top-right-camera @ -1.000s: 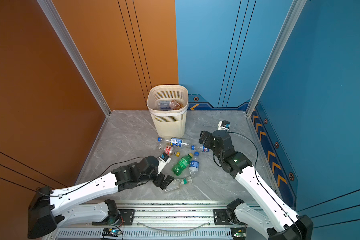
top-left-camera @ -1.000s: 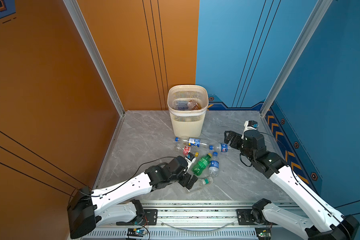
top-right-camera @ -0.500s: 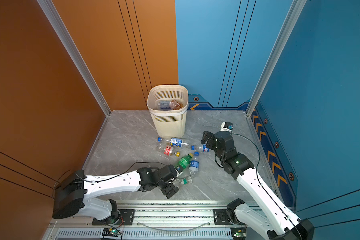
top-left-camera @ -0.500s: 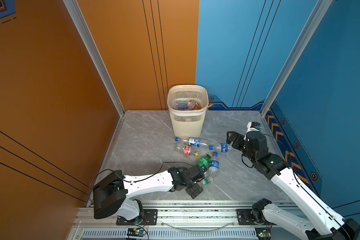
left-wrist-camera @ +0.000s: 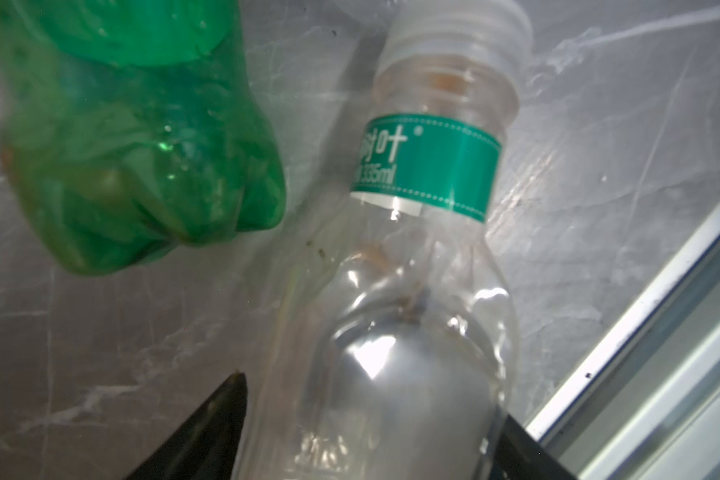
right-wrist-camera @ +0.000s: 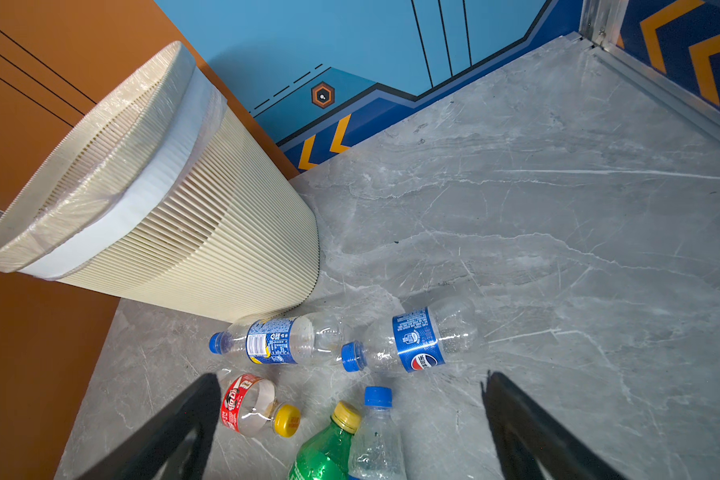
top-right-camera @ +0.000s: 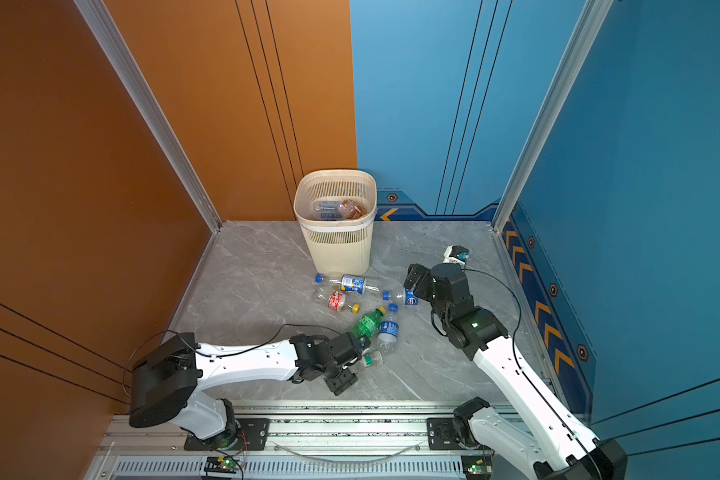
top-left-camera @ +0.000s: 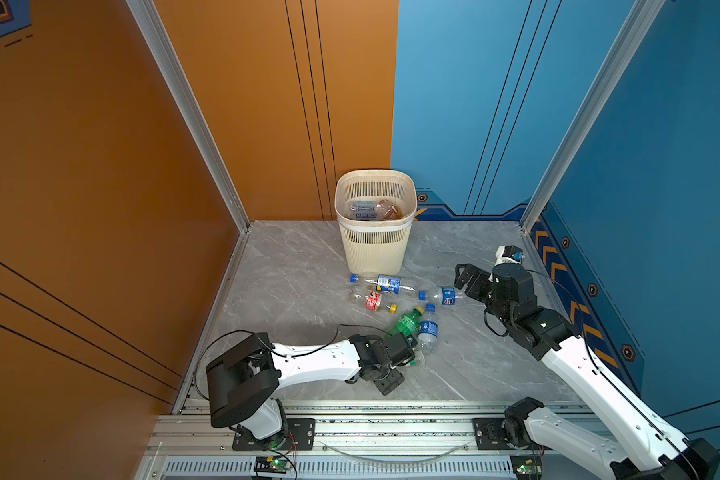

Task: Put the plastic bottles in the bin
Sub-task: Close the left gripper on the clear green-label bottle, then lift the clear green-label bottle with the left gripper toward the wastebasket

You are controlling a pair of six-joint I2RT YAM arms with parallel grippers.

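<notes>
My left gripper (top-left-camera: 406, 368) straddles the clear teal-labelled bottle (left-wrist-camera: 412, 291) near the tabletop's (top-left-camera: 292, 291) front edge. Its jaws are partly closed, and I cannot tell whether they pinch it. My right gripper (right-wrist-camera: 350, 386) gapes wide and empty beside the Pepsi bottle (right-wrist-camera: 416, 340). The bin (top-left-camera: 375, 253) at the back edge holds at least two binned bottles (top-left-camera: 362, 210). Six lie outside it, so I judge plenty remains.
</notes>
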